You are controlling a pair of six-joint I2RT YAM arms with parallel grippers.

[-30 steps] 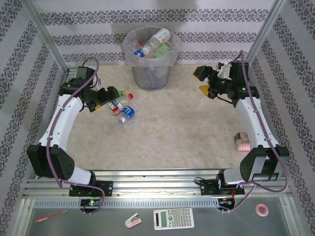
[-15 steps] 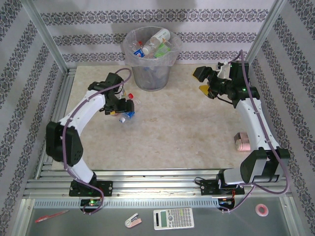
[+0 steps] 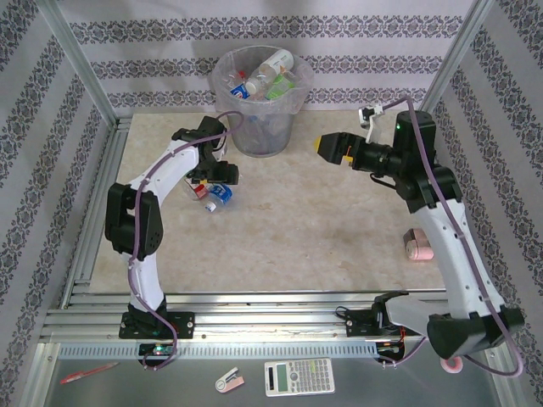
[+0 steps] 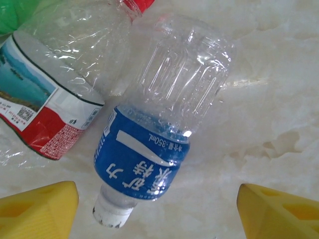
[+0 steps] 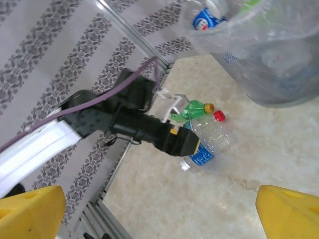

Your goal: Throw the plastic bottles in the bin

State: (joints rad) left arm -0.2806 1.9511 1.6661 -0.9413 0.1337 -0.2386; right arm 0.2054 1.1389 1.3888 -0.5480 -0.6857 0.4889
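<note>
A clear bottle with a blue label (image 4: 149, 167) and white cap lies on the table between the yellow fingertips (image 4: 42, 209) of my left gripper (image 4: 158, 215), which hovers open just above it. Beside it lie a bottle with a red and white label (image 4: 47, 117) and a green bottle (image 5: 191, 111). From above, the left gripper (image 3: 221, 175) covers this small cluster of bottles (image 3: 214, 194). The grey bin (image 3: 260, 106) holds several bottles. My right gripper (image 3: 333, 147) hangs open and empty right of the bin, high over the table.
A pink object (image 3: 416, 245) lies at the table's right edge. Metal frame posts stand at the back corners. On the front shelf below the arm bases sit a calculator (image 3: 299, 376), a tape roll (image 3: 451, 363) and a red pen (image 3: 89, 371).
My left gripper moved slightly rightward and down and now sits over the bottles. My right arm rose and reached left toward the middle, its gripper still open.
</note>
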